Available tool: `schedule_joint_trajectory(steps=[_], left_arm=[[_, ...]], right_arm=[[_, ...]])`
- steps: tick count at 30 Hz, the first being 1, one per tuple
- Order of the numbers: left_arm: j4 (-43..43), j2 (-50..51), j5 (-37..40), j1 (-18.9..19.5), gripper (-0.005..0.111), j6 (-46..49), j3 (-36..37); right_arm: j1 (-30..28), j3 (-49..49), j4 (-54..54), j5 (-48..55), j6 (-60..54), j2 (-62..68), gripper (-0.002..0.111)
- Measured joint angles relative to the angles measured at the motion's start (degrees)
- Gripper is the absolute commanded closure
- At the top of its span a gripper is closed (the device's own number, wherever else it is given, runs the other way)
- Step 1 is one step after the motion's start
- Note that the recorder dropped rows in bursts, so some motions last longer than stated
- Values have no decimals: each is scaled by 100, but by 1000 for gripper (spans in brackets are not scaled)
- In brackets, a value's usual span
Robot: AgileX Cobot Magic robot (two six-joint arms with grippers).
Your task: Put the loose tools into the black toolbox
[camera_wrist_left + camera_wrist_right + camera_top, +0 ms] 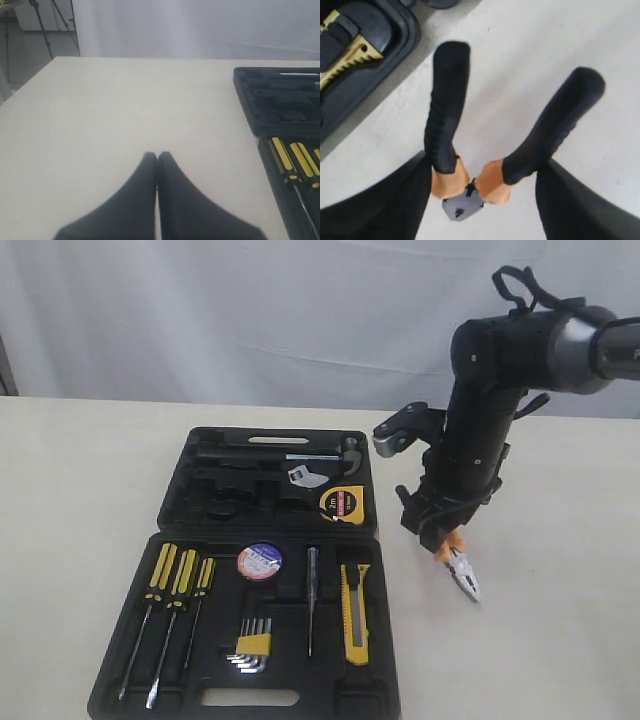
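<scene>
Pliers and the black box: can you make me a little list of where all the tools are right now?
pliers: outside the toolbox, on its right in the exterior view
right gripper: closed on the pliers' handles
left gripper: shut, empty, over the table
tape roll: in the half with the screwdrivers
utility knife: same half
tape measure: in the half with the hammer

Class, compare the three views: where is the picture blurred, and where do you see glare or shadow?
Exterior view: soft, even light, with a pale sheen on the grey arm joint. Left wrist view: the left tool, close to the lens, is blurred. Right wrist view: the pliers handles look slightly soft.
</scene>
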Motion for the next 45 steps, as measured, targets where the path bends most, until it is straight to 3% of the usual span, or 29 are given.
schedule_joint_trajectory(steps=[18,38,39,43,45], left_arm=[[0,0,0,0,107,0,0],[0,0,0,0,107,0,0],[0,0,0,0,107,0,0],[0,0,0,0,107,0,0],[0,0,0,0,107,0,0]], right_arm=[[0,-38,208,215,-93,70,109],[241,-38,-173,-406,822,777,107],[330,-38,-270,-429,936,785,104],[441,-76,-476,-390,1140,844,59],[450,-100,-484,-353,1227,881,59]])
